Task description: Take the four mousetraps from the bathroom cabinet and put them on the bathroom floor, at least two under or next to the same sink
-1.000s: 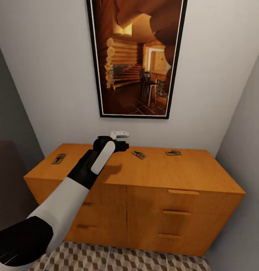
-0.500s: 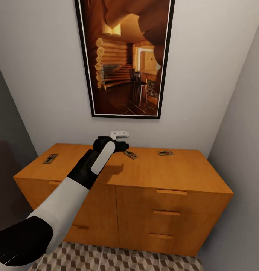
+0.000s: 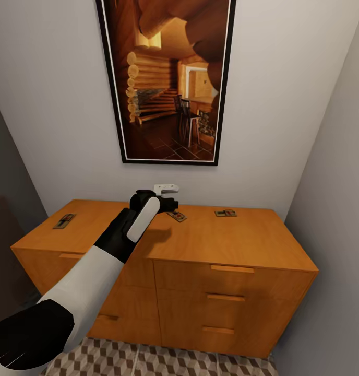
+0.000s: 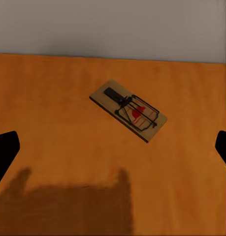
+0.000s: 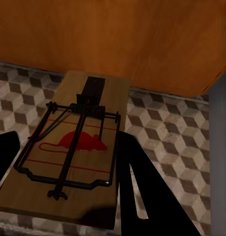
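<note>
Left gripper (image 4: pixel 113 147) spread wide over the cabinet top (image 3: pixel 211 237): dark fingertips (image 4: pixel 5 150) at opposite edges of the left wrist view, nothing between them, touching nothing. In the head view, left arm reaching forward over the cabinet's back edge, wrist ending just at 9 o'clock of the middle mousetrap (image 3: pixel 177 216). Same mousetrap (image 4: pixel 128 109) lying flat and diagonal on the orange wood ahead of the open fingers, well short of them, red mouse print and dark wire facing up; arm's shadow darkening the wood nearer the camera.

Right gripper (image 5: pixel 58 167) clamped on a held mousetrap (image 5: pixel 73 152): one dark finger (image 5: pixel 142 187) pressed along the board's edge, the other dark at the opposite side, board carried flat between them above the patterned bathroom floor (image 5: pixel 177 137), with the cabinet's orange front (image 5: pixel 117 39) beyond.

On the cabinet top in the head view: left mousetrap (image 3: pixel 64 221) toward 9 o'clock near the left end, middle one near centre back, right mousetrap (image 3: pixel 226 213) toward 3 o'clock of it, all apart from each other. Drawers shut, bar handles (image 3: pixel 231 269) visible; contents hidden. Small white part of the left gripper just above the wrist, hard to make out. Framed log-cabin picture (image 3: pixel 166 78) above, top cut off. Strip of cube-pattern tile at the bottom edge, partly covered by the left forearm.
</note>
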Tool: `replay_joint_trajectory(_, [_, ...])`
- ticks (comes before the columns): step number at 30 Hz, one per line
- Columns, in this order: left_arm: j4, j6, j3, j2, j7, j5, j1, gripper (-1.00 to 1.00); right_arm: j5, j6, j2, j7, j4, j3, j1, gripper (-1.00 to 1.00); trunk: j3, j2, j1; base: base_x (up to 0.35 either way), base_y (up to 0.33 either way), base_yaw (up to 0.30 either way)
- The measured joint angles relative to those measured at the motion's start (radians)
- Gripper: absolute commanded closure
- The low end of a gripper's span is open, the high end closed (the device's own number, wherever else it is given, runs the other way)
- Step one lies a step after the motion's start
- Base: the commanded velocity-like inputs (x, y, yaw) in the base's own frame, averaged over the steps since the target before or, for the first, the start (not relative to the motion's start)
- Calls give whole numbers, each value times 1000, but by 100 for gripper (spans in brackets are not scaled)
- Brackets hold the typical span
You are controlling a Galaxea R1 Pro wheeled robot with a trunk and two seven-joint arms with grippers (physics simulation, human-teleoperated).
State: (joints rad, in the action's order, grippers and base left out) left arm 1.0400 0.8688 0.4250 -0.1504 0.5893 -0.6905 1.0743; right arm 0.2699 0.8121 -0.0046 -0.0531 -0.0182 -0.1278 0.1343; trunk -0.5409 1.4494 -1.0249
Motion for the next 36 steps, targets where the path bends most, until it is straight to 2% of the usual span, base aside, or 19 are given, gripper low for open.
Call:
replay_joint_trajectory(20, [-45, 0, 0, 0, -5, -1, -6, -100, -1, 0, 0, 0, 0, 0, 0, 100, 0, 0, 0, 11, -37, 0])
replay_joint_trajectory(29, [-66, 2, 13, 0, -11, -3, -6, -100, 0, 0, 0, 0, -1, 0, 0, 100, 0, 0, 0, 16, -1, 0])
replay_joint_trajectory(36, [-72, 2, 26, 0, -14, -4, -6, -100, -1, 0, 0, 0, -1, 0, 0, 100, 0, 0, 0, 179, -98, 0])
